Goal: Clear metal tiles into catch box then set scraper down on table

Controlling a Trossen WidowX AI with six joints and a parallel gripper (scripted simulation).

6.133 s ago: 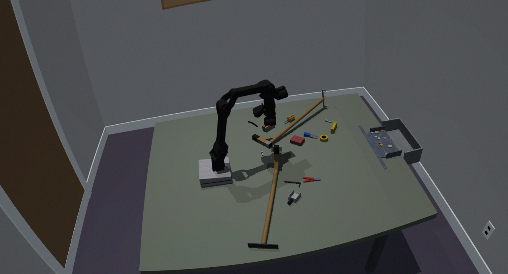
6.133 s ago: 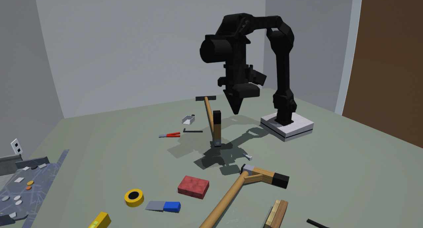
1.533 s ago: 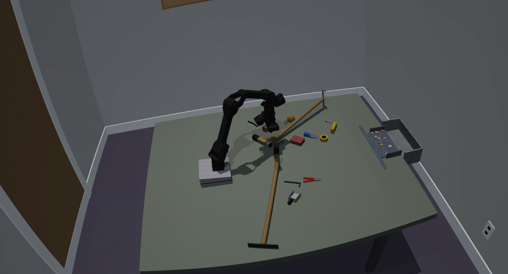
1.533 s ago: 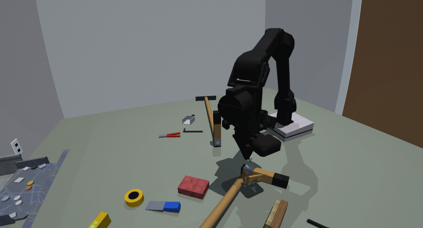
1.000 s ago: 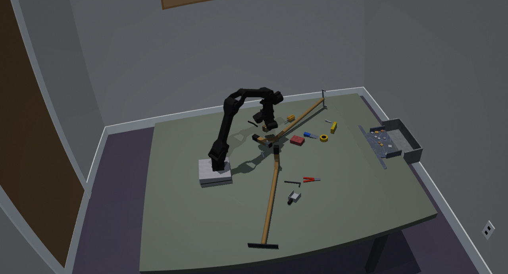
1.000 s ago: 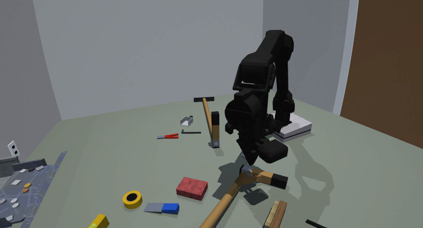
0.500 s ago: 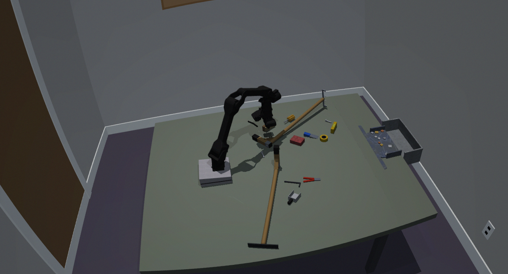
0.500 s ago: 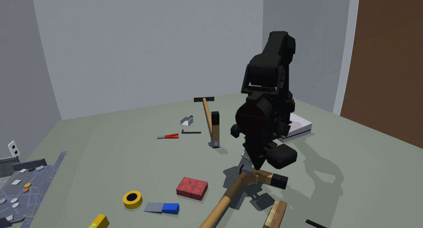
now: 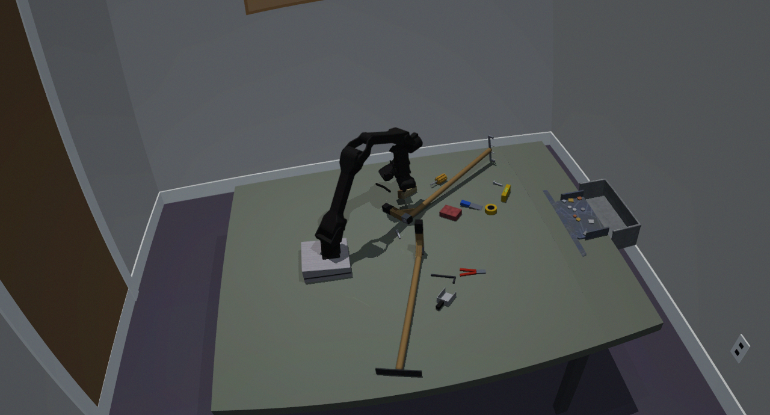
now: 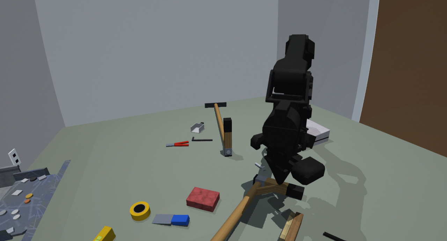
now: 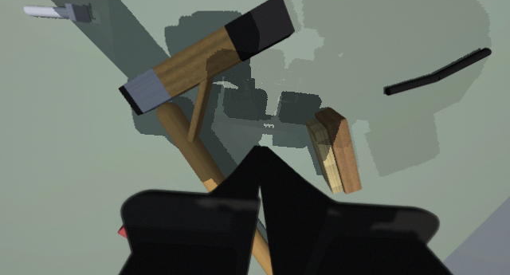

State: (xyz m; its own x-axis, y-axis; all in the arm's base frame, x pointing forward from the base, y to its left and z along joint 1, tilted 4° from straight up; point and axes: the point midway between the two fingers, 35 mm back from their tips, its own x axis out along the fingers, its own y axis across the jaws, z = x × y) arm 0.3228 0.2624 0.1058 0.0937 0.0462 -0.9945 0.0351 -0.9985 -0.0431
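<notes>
Several small metal tiles, pale, orange and dark, lie on the steel bench plate [image 9: 565,214] [image 10: 38,202]; the catch box [image 9: 627,205] [image 10: 6,177] joins its far end. A long wooden-handled tool [image 9: 410,299] [image 10: 218,116] with a flat dark blade lies toward the front of the table. Another long tool [image 9: 457,177] [image 10: 235,219] [image 11: 195,155] has a grey, pronged head at the back and a black-tipped side grip near my arm. My gripper [image 10: 280,182] [image 11: 260,152] is shut and empty, above the table beside that grip. Contact with the grip is not visible.
Around the tools lie a red block [image 9: 450,212] [image 10: 203,199], yellow tape [image 9: 490,209] [image 10: 140,211], a blue-handled small scraper [image 9: 467,203] [image 10: 180,220], red pliers [image 9: 469,270] [image 10: 181,143] and a small scoop [image 9: 446,297] [image 10: 197,127]. Wooden blocks [image 10: 292,227] [image 11: 336,153] lie near my gripper.
</notes>
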